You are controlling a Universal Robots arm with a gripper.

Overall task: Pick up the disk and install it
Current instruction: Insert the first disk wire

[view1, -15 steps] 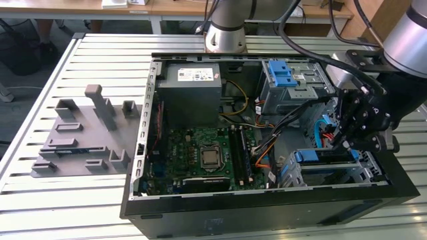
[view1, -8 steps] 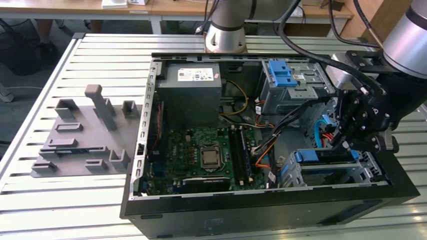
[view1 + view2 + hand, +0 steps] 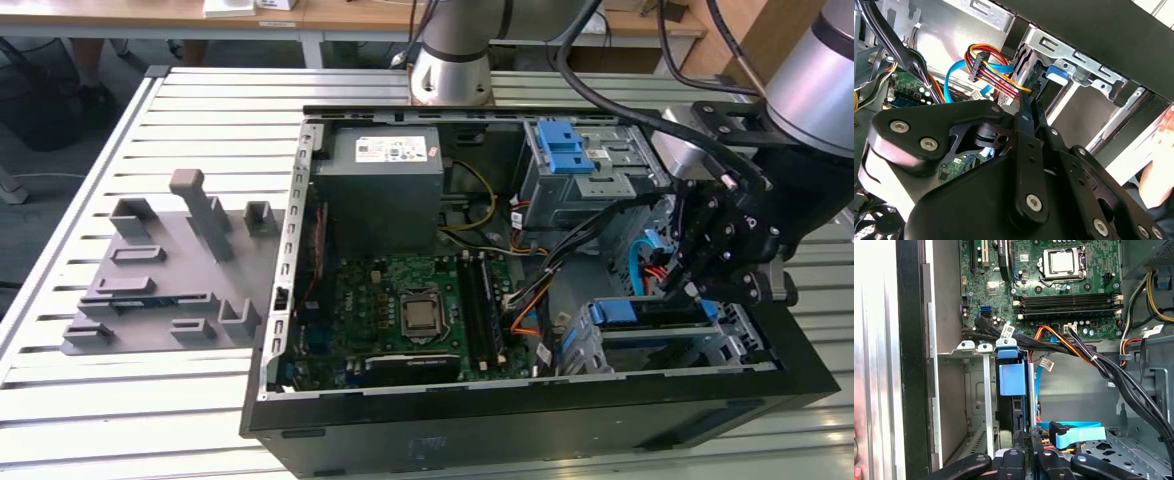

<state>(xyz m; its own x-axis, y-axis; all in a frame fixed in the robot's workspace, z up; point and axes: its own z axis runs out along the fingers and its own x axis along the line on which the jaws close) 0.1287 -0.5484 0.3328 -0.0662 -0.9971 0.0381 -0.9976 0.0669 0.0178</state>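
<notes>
Inside the computer case (image 3: 534, 400), the clenched claw (image 3: 1026, 440) meets the slotted disk's (image 3: 1013, 382) edge.

A slatted white table (image 3: 200, 110) fills the scene in the exterior view. Behind it stand wooden desks (image 3: 334, 18) on white legs, over a grey floor (image 3: 34, 215). Light is bright and even.

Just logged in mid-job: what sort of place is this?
Likely a robotics lab or test bench: an open computer case lies on a slatted metal table, beside a grey fixture, with desks behind.
</notes>
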